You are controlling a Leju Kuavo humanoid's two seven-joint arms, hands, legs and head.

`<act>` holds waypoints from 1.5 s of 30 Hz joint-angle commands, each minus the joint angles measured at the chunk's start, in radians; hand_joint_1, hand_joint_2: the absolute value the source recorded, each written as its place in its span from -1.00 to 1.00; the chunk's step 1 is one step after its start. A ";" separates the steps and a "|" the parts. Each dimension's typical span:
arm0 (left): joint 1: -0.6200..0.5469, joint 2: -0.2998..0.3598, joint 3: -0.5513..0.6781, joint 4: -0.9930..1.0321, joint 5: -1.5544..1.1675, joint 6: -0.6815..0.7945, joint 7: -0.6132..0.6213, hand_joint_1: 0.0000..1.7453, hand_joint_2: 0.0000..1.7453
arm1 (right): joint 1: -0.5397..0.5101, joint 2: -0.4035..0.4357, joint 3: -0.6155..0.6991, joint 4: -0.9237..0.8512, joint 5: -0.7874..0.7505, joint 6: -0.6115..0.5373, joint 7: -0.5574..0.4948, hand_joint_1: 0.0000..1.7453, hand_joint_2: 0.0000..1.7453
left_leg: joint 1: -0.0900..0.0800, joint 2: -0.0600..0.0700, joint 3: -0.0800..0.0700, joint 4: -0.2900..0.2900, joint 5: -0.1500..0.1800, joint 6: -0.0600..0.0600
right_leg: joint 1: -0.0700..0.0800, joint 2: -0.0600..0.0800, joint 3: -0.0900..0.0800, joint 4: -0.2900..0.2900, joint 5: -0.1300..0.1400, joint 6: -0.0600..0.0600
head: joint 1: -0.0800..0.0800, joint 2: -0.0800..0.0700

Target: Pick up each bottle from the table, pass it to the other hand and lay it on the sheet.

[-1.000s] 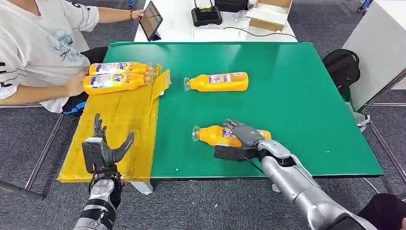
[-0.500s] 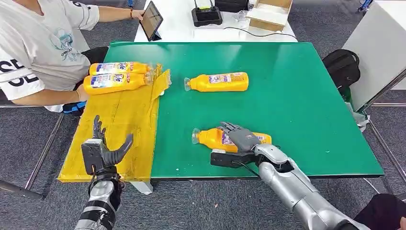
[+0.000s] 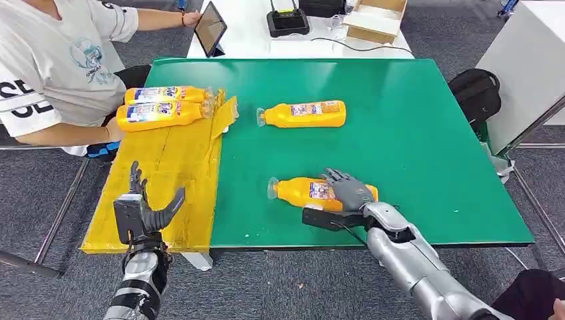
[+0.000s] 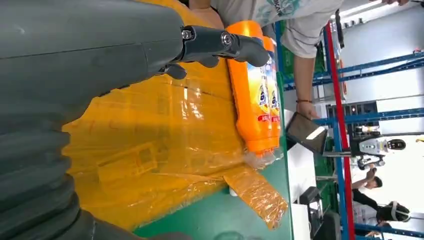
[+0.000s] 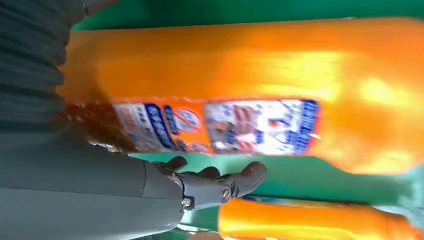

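Observation:
An orange bottle (image 3: 303, 191) lies on its side near the front edge of the green table (image 3: 413, 133), cap pointing left. My right hand (image 3: 350, 190) reaches over its base end with fingers spread and not closed around it. In the right wrist view the bottle (image 5: 250, 65) lies along the palm, with the fingers (image 5: 220, 187) stretched out beside it. A second bottle (image 3: 303, 114) lies mid-table. Two more bottles (image 3: 160, 105) lie side by side at the far end of the yellow sheet (image 3: 173, 173). My left hand (image 3: 143, 210) stands open and upright over the sheet's near end.
A person (image 3: 46, 73) sits at the table's left, one forearm close to the bottles on the sheet. Behind the green table a white table carries a tablet (image 3: 210, 28), a black device and a cardboard box. A black bag (image 3: 476, 93) lies on the floor at the right.
My right hand has shifted slightly right along the near bottle, which has stayed put. The person's hand has stayed close to the bottles on the sheet. My left hand has not moved.

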 commanded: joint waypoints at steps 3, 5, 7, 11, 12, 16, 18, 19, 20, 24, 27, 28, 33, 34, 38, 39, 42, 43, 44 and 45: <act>-0.030 -0.002 0.010 0.082 -0.007 -0.004 0.009 -1.00 1.00 | -0.059 0.040 -0.046 0.180 -0.003 0.015 0.009 -1.00 1.00 | 0.000 0.002 0.004 -0.001 -0.002 0.001 | 0.001 0.000 0.004 -0.001 -0.001 -0.003 | 0.000 0.000; -0.031 -0.003 0.009 0.087 -0.006 -0.003 0.009 -1.00 1.00 | -0.058 0.038 -0.046 0.193 -0.003 0.019 0.009 -1.00 1.00 | 0.001 0.001 0.006 -0.001 -0.002 0.001 | 0.001 -0.001 0.006 -0.001 -0.002 -0.003 | 0.000 0.000; -0.031 -0.003 0.009 0.087 -0.006 -0.003 0.009 -1.00 1.00 | -0.058 0.038 -0.046 0.193 -0.003 0.019 0.009 -1.00 1.00 | 0.000 0.000 0.004 -0.001 -0.001 0.001 | 0.001 0.000 0.004 -0.001 -0.001 -0.002 | 0.000 0.000; -0.031 -0.003 0.009 0.087 -0.006 -0.003 0.009 -1.00 1.00 | -0.058 0.038 -0.046 0.193 -0.003 0.019 0.009 -1.00 1.00 | 0.000 0.000 0.004 -0.001 -0.001 0.001 | 0.001 -0.001 0.004 -0.001 -0.001 -0.002 | 0.000 0.000; -0.031 -0.003 0.009 0.087 -0.006 -0.003 0.009 -1.00 1.00 | -0.058 0.038 -0.046 0.193 -0.003 0.019 0.009 -1.00 1.00 | 0.000 0.000 0.003 -0.001 -0.001 0.001 | 0.001 -0.001 0.004 -0.001 -0.001 -0.002 | 0.000 0.000; -0.034 -0.001 0.007 0.092 -0.004 -0.007 0.010 -1.00 1.00 | -0.068 0.041 -0.052 0.216 -0.021 0.050 0.010 -1.00 1.00 | 0.001 0.001 0.006 -0.001 -0.002 0.001 | 0.001 -0.001 0.006 -0.001 -0.002 -0.004 | 0.000 0.000; -0.047 -0.001 0.002 0.111 -0.001 -0.009 0.008 -1.00 1.00 | -0.087 0.035 -0.053 0.264 -0.051 0.097 -0.011 -1.00 1.00 | 0.000 0.000 0.003 -0.001 -0.001 0.001 | 0.001 -0.001 0.003 -0.001 -0.001 -0.002 | 0.000 0.000; -0.051 -0.001 0.002 0.117 0.001 -0.007 0.007 -1.00 1.00 | -0.094 0.034 -0.056 0.280 -0.066 0.112 -0.027 -0.98 1.00 | 0.001 0.000 0.006 -0.001 -0.002 0.001 | 0.001 -0.001 0.006 -0.001 -0.002 -0.003 | 0.000 0.000; -0.055 -0.001 0.000 0.124 0.003 -0.006 0.005 -1.00 1.00 | -0.102 0.032 -0.055 0.296 -0.077 0.124 -0.039 -0.36 1.00 | 0.001 0.000 0.005 -0.001 -0.001 0.001 | 0.001 -0.001 0.006 -0.002 -0.001 -0.003 | 0.000 0.000; -0.061 0.000 -0.006 0.140 0.013 -0.008 0.006 -1.00 1.00 | -0.122 0.026 -0.041 0.320 -0.108 0.150 -0.069 1.00 1.00 | 0.001 -0.001 0.007 -0.001 -0.001 0.001 | 0.001 -0.002 0.007 -0.002 -0.001 -0.003 | 0.000 0.000; -0.064 0.003 -0.009 0.146 0.017 -0.005 0.004 -1.00 1.00 | -0.134 0.018 -0.026 0.316 -0.123 0.171 -0.075 1.00 1.00 | 0.001 -0.001 0.007 -0.001 -0.001 0.001 | 0.001 -0.002 0.007 -0.002 -0.001 -0.003 | 0.000 0.000; -0.065 0.003 -0.010 0.147 0.018 -0.006 0.005 -1.00 1.00 | -0.136 0.016 -0.025 0.315 -0.128 0.177 -0.075 1.00 1.00 | 0.001 -0.001 0.006 -0.001 0.000 0.001 | 0.001 -0.002 0.006 -0.001 -0.001 -0.002 | 0.000 0.000; -0.066 0.005 -0.008 0.154 0.031 -0.006 0.018 -1.00 1.00 | -0.131 0.007 0.002 0.296 -0.139 0.163 -0.053 1.00 1.00 | 0.001 -0.002 0.008 -0.001 -0.001 0.001 | 0.002 -0.003 0.009 -0.002 -0.001 -0.003 | 0.000 0.000; -0.066 0.007 -0.010 0.156 0.033 -0.013 0.020 -1.00 1.00 | -0.128 0.008 0.001 0.290 -0.153 0.171 -0.057 1.00 1.00 | 0.000 -0.001 0.008 -0.001 -0.001 0.001 | 0.001 -0.002 0.008 -0.002 -0.001 -0.002 | 0.000 0.000; -0.078 0.008 -0.011 0.174 0.041 -0.026 0.022 -1.00 1.00 | -0.140 -0.021 0.035 0.281 -0.174 0.219 -0.071 1.00 1.00 | 0.001 -0.002 0.008 -0.001 -0.001 0.001 | 0.002 -0.003 0.009 -0.002 -0.002 -0.003 | 0.000 0.000; -0.081 0.008 -0.011 0.179 0.042 -0.024 0.021 -1.00 1.00 | -0.139 -0.023 0.038 0.275 -0.187 0.219 -0.082 1.00 1.00 | 0.001 -0.002 0.007 -0.001 0.000 0.001 | 0.001 -0.003 0.007 -0.002 -0.001 -0.002 | 0.000 0.000; -0.068 0.007 -0.009 0.160 0.048 -0.023 0.017 -1.00 1.00 | -0.077 0.015 -0.046 0.166 -0.289 0.112 -0.182 1.00 1.00 | 0.001 -0.002 0.009 -0.001 -0.001 0.001 | 0.002 -0.003 0.009 -0.002 -0.001 -0.003 | 0.000 0.000; -0.062 0.007 -0.009 0.152 0.048 -0.024 0.017 -1.00 1.00 | -0.064 0.028 -0.046 0.141 -0.287 0.105 -0.170 1.00 1.00 | 0.001 -0.001 0.008 -0.001 -0.001 0.001 | 0.001 -0.002 0.009 -0.002 -0.001 -0.003 | 0.000 0.000; -0.059 0.006 -0.010 0.148 0.047 -0.024 0.018 -1.00 1.00 | -0.058 0.030 -0.044 0.127 -0.286 0.102 -0.159 1.00 1.00 | 0.001 0.000 0.008 -0.001 -0.001 0.001 | 0.002 -0.001 0.008 -0.002 -0.001 -0.003 | 0.000 0.000; -0.059 0.006 -0.010 0.146 0.047 -0.024 0.018 -1.00 1.00 | -0.056 0.029 -0.044 0.122 -0.285 0.102 -0.156 1.00 1.00 | 0.001 0.000 0.007 -0.001 -0.001 0.000 | 0.001 0.000 0.007 -0.002 -0.001 -0.002 | 0.000 0.000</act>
